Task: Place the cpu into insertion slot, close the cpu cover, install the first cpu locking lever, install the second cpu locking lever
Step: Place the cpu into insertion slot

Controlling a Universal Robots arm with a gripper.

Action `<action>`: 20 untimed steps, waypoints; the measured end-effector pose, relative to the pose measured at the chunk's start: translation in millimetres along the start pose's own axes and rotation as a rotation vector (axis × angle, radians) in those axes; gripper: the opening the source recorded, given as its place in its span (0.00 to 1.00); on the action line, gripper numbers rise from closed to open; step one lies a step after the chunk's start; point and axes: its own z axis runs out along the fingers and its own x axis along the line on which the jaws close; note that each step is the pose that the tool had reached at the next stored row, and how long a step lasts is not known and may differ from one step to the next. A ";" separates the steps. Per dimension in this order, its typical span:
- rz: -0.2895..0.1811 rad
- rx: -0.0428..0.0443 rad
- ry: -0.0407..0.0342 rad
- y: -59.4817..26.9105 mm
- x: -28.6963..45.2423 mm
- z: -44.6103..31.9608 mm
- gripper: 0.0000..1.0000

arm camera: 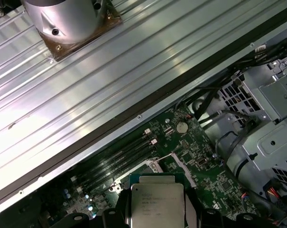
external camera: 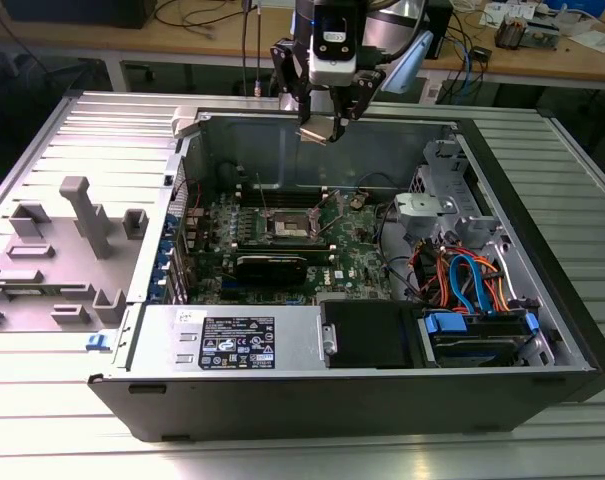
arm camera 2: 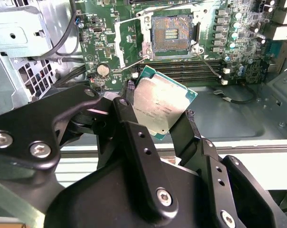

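My hand pinches the cpu by its edges, upper centre of the exterior view, well above the open insertion slot at mid-frame. I judge it wants squaring to the slot, kept level, set straight down, never slid across the contacts.

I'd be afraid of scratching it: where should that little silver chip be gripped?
By two opposite thin edges, coming in from the sides. The cpu is a flat square plate, and the gripper holding it pinches its rim, leaving the shiny top bare.
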 end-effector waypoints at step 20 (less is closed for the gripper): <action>0.045 -0.0009 -0.0041 -0.1 0.0 0.2 0.55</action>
